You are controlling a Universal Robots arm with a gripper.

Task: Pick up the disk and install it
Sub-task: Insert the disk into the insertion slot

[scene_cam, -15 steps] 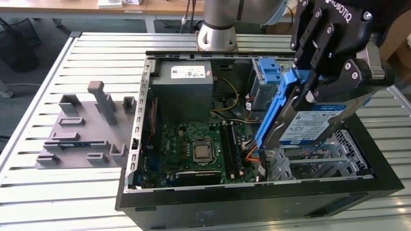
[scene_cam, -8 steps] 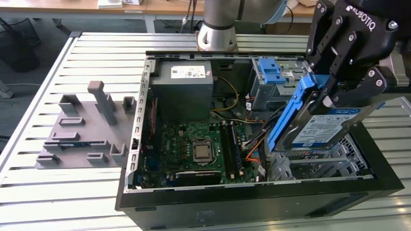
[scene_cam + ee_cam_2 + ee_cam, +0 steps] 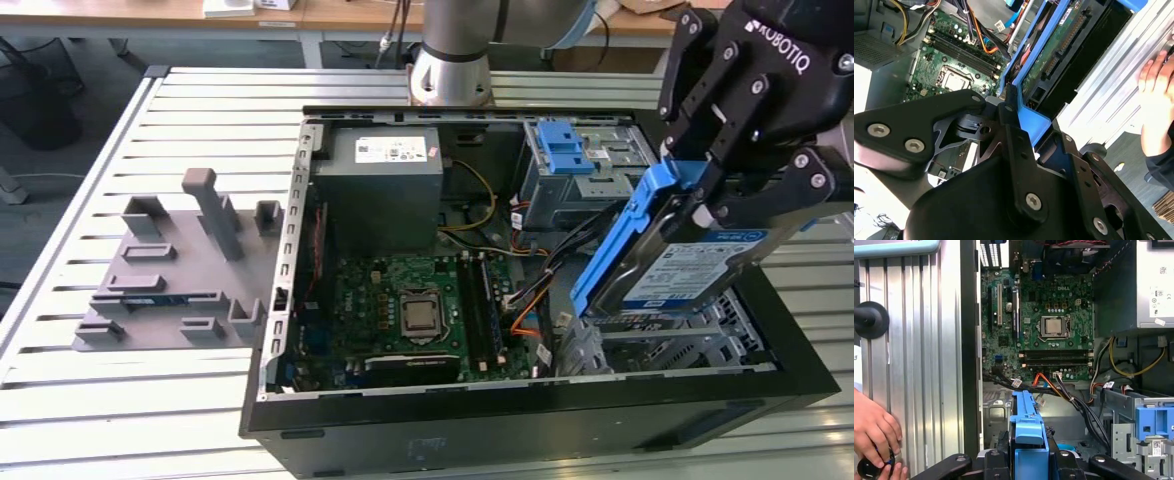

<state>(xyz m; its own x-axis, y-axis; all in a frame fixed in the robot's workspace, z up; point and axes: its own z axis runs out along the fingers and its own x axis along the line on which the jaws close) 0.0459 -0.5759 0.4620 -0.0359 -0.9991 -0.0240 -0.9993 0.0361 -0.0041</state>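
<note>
The disk point(image 3: 683, 268), a silver drive with a white and blue label and blue side rails, hangs tilted above the open computer case point(image 3: 534, 405), over the metal bay at the exterior view's right. My black gripper point(image 3: 711, 200) is shut on it from above, its fingers pressing the blue rails. In the second wrist view the disk's green circuit board point(image 3: 1058, 41) faces the camera beyond the gripper point(image 3: 1013, 111). The first wrist view has the blue rail point(image 3: 1028, 432) between the fingers, above the case's inside.
Inside the case lie the motherboard point(image 3: 416, 310), the grey power-supply box point(image 3: 380, 190), loose cables point(image 3: 1074, 395) and a metal drive cage with a blue latch point(image 3: 561, 150). A grey fixture plate point(image 3: 174, 265) lies on the slatted table. A person's hand point(image 3: 874, 435) rests outside the case.
</note>
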